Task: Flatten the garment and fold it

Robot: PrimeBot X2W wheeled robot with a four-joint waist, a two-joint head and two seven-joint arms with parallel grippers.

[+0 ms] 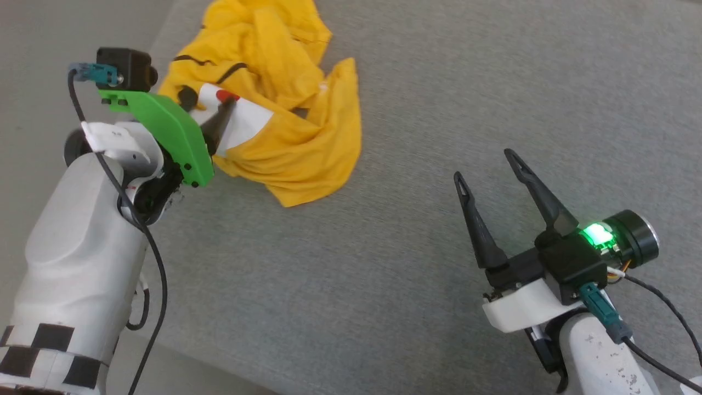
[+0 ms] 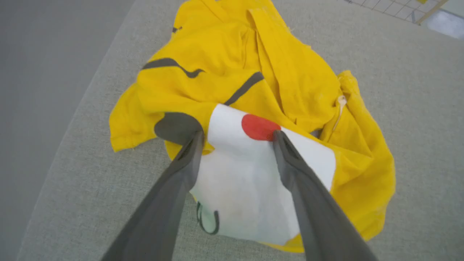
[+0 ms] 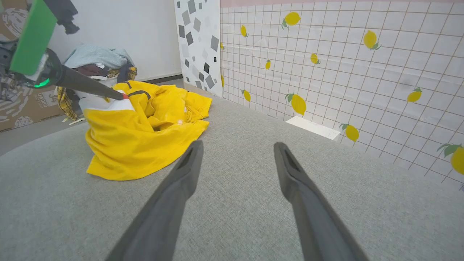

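The garment (image 1: pixel 285 109), a bright yellow T-shirt, lies crumpled at the far left of the grey surface. Black stripes (image 2: pixel 170 64), a white patch (image 2: pixel 239 181) and a red dot (image 2: pixel 258 127) face up. My left gripper (image 2: pixel 237 135) is open, its two fingers spread over the white patch, one tip by the red dot and the other by a black dot (image 2: pixel 175 127). In the head view the left gripper (image 1: pixel 209 105) is partly hidden behind its green mount. My right gripper (image 1: pixel 482 164) is open over bare surface, well to the right of the garment (image 3: pixel 145 137), with nothing between its fingers (image 3: pixel 188 163).
The grey cloth-covered table (image 1: pixel 417 263) has its left edge close beside the garment. Beyond it stand a pile of other clothes (image 3: pixel 98 58) and a cardboard box (image 3: pixel 21 105). A tiled wall with lemon prints (image 3: pixel 344 65) runs along the far side.
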